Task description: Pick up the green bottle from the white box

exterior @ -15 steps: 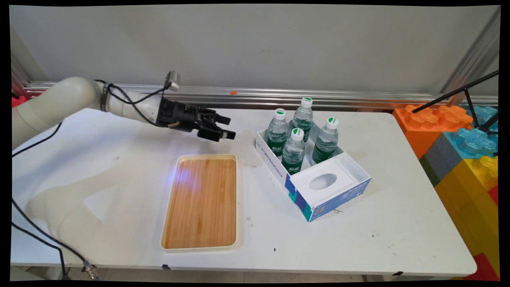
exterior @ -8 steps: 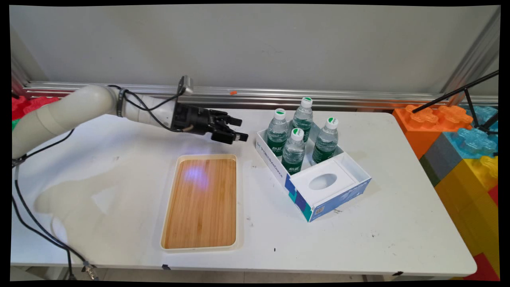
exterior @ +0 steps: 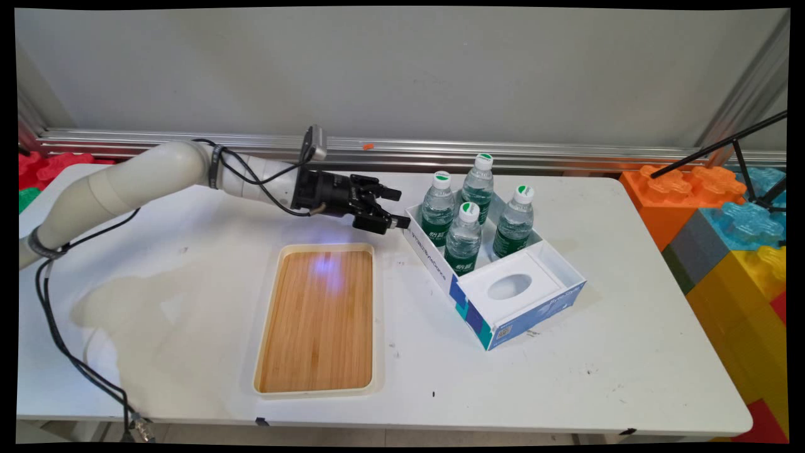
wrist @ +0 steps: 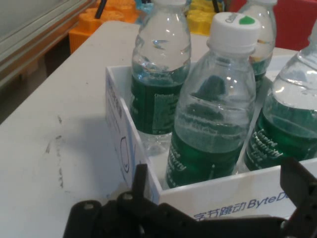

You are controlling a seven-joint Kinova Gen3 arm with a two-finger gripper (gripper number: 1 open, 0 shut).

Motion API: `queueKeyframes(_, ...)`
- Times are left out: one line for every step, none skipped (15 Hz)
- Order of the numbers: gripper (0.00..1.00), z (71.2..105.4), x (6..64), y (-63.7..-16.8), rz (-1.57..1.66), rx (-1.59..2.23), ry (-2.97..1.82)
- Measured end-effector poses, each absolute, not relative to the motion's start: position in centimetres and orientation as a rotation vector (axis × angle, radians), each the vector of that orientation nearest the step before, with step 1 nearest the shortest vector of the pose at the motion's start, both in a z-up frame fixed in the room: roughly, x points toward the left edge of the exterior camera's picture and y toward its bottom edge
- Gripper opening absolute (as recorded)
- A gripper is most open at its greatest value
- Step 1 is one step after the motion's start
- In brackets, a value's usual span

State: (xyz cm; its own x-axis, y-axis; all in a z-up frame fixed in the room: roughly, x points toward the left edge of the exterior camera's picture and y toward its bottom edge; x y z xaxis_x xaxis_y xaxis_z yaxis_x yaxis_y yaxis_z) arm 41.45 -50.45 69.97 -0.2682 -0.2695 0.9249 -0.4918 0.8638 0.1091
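Just left of centre in the main view, the gripper (exterior: pixel 395 206) reaches in from the left, lying nearly level above the table (exterior: pixel 629 352), with its tips right at the upper-left corner of the white box (exterior: pixel 434 261). Its two fingers stand spread apart and hold nothing; in the hand view one finger (wrist: pixel 140 184) rises at lower centre against the box's near wall (wrist: pixel 233 196) and the other shows at the lower right edge (wrist: pixel 301 186), so the wall's rim lies between them.

Four water bottles with green labels and white caps stand upright in the open part of the box. In the main view the nearest to the gripper is the upper-left bottle (exterior: pixel 438 209), with another (exterior: pixel 478 186) behind it toward the top, one (exterior: pixel 463 239) below it, and the fourth (exterior: pixel 514 221) to the right. In the hand view the closest bottle (wrist: pixel 215 104) fills the centre, a second (wrist: pixel 161 74) stands to its left, and a third (wrist: pixel 287 124) is cut by the right edge.

Lower right of the bottles, the box carries a white insert with an oval hole (exterior: pixel 509 286). A wooden tray (exterior: pixel 319 384) with a pale rim lies below the gripper, well apart from the box. Coloured blocks (exterior: pixel 723 214) stack at the right edge of the frame.
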Motion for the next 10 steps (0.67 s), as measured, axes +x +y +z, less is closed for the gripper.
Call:
queueKeyframes(1.0, 69.8, 41.2, -50.6, 0.243, 0.554, -1.872)
queueKeyframes(1.0, 69.7, 41.0, -50.8, 0.251, 0.536, -1.879)
queueKeyframes(1.0, 69.6, 40.7, -50.9, 0.259, 0.52, -1.885)
queueKeyframes(1.0, 69.5, 40.5, -51.1, 0.266, 0.504, -1.89)
queueKeyframes(1.0, 69.4, 40.2, -51.4, 0.273, 0.49, -1.894)
queueKeyframes(1.0, 69.3, 40.0, -51.5, 0.278, 0.478, -1.897)
queueKeyframes(1.0, 69.2, 39.8, -51.7, 0.284, 0.468, -1.899)
queueKeyframes(1.0, 69.2, 39.5, -52.0, 0.291, 0.457, -1.9)
queueKeyframes(1.0, 69.2, 39.4, -52.1, 0.294, 0.451, -1.901)
queueKeyframes(1.0, 69.2, 39.1, -52.4, 0.3, 0.443, -1.901)
